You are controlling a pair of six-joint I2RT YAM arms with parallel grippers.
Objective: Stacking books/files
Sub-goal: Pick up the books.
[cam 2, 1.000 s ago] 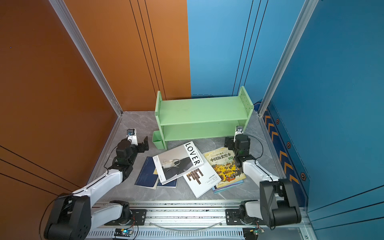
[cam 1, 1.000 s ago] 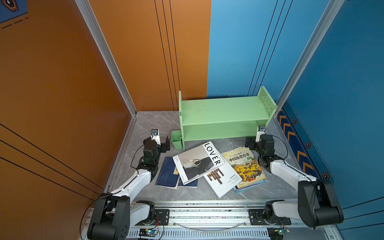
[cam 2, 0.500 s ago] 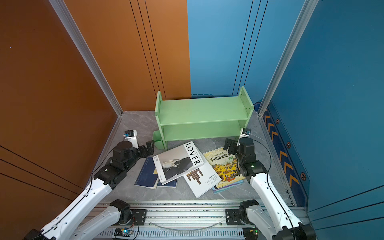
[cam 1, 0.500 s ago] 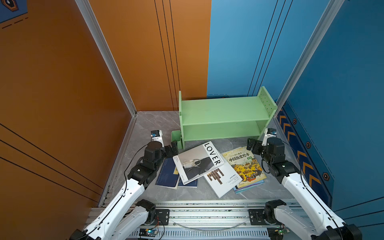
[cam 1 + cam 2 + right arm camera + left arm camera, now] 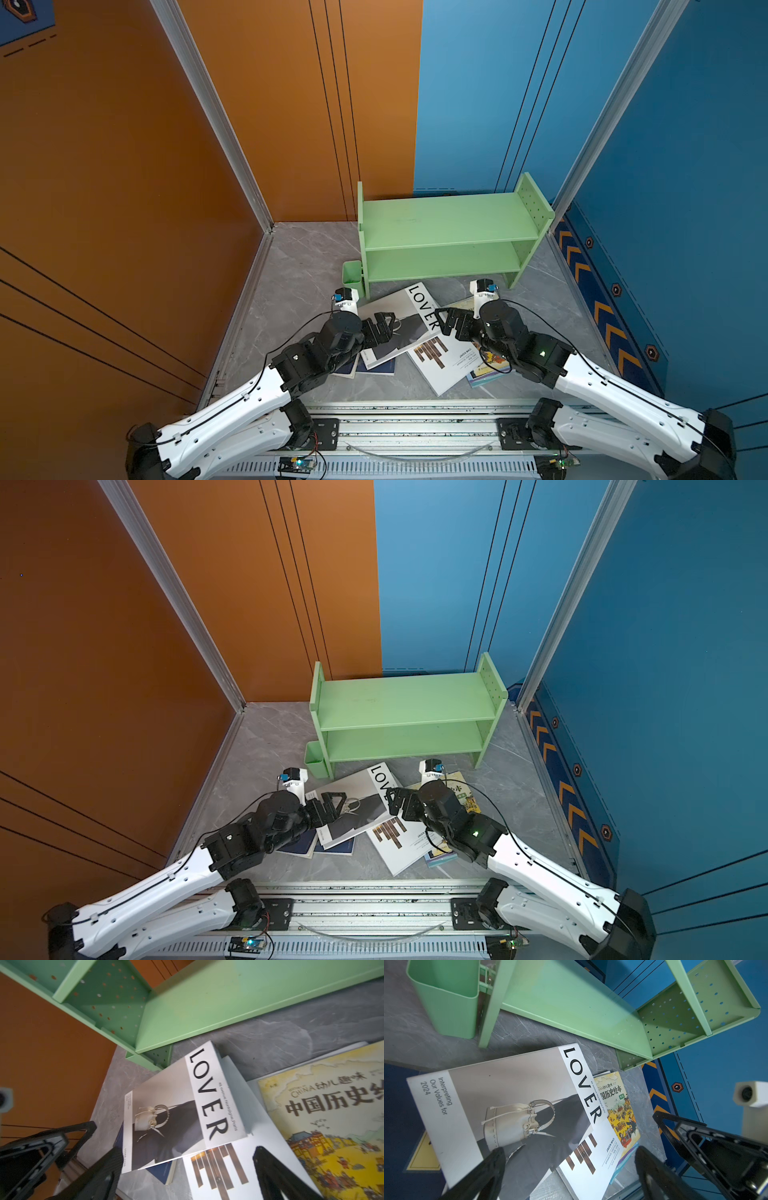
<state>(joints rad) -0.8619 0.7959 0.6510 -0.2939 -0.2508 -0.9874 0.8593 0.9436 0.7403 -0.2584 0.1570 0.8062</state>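
Note:
The books lie in a loose overlapping pile in front of the shelf. The thick white "LOVER" book (image 5: pixel 419 307) (image 5: pixel 512 1093) (image 5: pixel 176 1105) is on top, leaning on the white book with brown-black bars (image 5: pixel 440 357) (image 5: pixel 249 1138) and on navy yellow-labelled books (image 5: pixel 378 365) (image 5: pixel 400 1115). At the right lies the yellow picture book (image 5: pixel 461 791) (image 5: pixel 332 1126) on a thin light-blue book (image 5: pixel 484 374). My left gripper (image 5: pixel 388 322) (image 5: pixel 571 1150) hovers open over the LOVER cover. My right gripper (image 5: pixel 446 322) (image 5: pixel 187 1150) hovers open at that book's right edge. Neither holds anything.
A green two-tier shelf (image 5: pixel 449 224) stands behind the books, with a green cup (image 5: pixel 352 274) hung on its left end. Orange and blue walls close in the grey marbled floor (image 5: pixel 299 266). A metal rail (image 5: pixel 415 432) runs along the front.
Both arms have lifted from their folded poses and reached inward. The grippers now face each other over the LOVER book, both still open. The books have not moved.

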